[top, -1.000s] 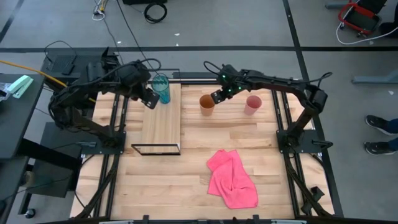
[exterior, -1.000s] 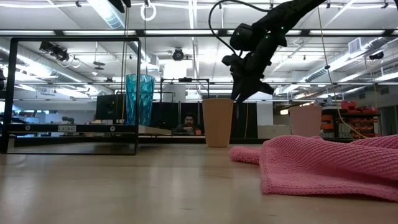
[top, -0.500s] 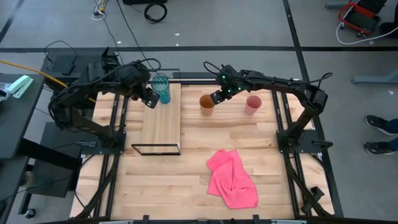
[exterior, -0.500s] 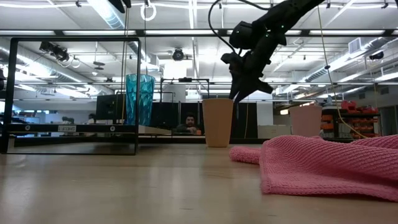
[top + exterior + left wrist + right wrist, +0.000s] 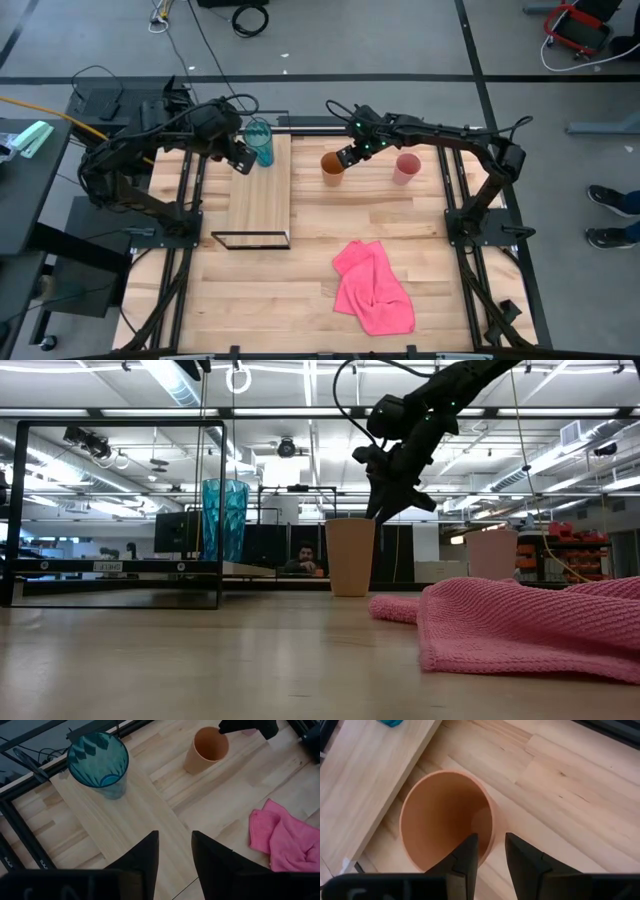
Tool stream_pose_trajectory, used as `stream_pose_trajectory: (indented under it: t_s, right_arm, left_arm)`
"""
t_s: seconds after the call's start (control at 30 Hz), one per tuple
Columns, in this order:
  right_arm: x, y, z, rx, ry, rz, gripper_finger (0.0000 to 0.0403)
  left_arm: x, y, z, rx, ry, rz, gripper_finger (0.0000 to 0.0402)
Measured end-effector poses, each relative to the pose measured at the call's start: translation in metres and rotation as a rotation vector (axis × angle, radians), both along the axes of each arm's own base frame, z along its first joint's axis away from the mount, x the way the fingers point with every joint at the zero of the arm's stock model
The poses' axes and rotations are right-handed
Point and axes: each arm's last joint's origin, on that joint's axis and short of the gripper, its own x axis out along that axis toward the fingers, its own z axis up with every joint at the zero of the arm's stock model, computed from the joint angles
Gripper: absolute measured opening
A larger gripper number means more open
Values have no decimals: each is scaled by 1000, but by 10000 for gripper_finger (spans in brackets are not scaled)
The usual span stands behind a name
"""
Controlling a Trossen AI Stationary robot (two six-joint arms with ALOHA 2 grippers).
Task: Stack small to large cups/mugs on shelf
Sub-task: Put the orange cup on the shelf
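Orange cup (image 5: 447, 817): plain, empty, upright.

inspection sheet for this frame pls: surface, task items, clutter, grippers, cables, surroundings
Surface: pale wooden tabletop, no spills seen.
Task items: teal cup upright on the far end of the shelf; orange cup and pink cup upright on the tabletop, off the shelf, apart from each other.
Clutter: pink cloth crumpled on the near part of the tabletop.
Grippers: right gripper open above the orange cup, one finger over its mouth, one outside the rim. Left gripper open, empty, over the shelf beside the teal cup.
Cables: coiled cable on the floor beyond the table.
Surroundings: a person's shoes at the right edge; another person behind the table.
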Motion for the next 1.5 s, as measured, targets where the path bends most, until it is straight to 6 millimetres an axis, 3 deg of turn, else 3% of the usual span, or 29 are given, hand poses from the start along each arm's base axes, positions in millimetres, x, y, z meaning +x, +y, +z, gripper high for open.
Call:
stream_pose_trajectory:
  t_s: [0.83,1.1,1.27,1.37,1.5]
  right_arm:
    - [5,9,0,-22,14,32,104]
    - [-10,4,21,-70,-32,13,104]
    - [-26,-6,22,-127,68,-85,103]
    - [-31,-12,20,-133,95,-97,87]
    - [-29,-14,13,-134,114,-75,31]
  left_arm:
    - [0,0,0,-1,1,0,128]
    - [0,0,0,-1,4,-1,126]
    - [0,0,0,-2,4,-1,122]
    - [0,0,0,-1,5,-1,124]
    - [0,0,0,-1,4,-1,126]
